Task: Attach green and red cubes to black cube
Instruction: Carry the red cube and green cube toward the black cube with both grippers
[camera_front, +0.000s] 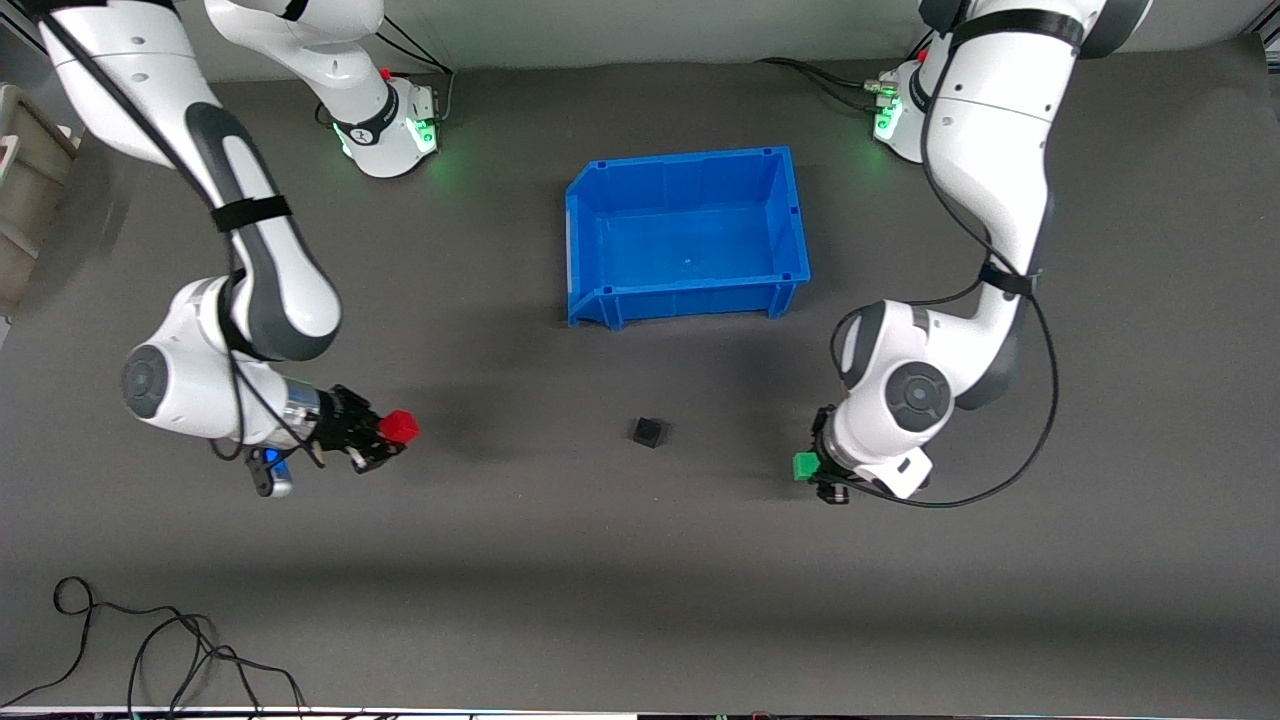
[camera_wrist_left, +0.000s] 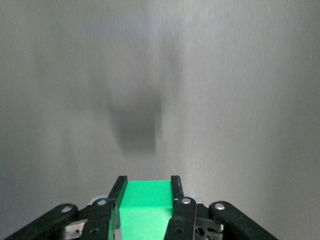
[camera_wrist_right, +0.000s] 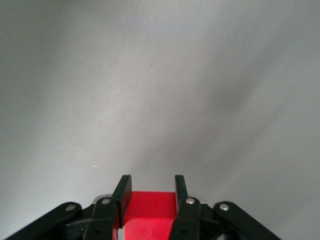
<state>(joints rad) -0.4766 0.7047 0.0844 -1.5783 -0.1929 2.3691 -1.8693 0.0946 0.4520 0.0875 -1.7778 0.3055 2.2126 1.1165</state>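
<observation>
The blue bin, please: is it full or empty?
Empty: the front view shows the blue bin's bare floor, with nothing in it.

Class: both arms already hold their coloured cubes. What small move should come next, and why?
Probably bring one held cube in to the black cube, say the red cube in the right gripper. The black cube lies bare on the table between the arms, untouched; the left gripper holds the green cube.

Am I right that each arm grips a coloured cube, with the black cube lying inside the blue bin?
Not quite: the black cube lies on the table, nearer the front camera than the blue bin, as the front view shows. The rest holds.
</observation>
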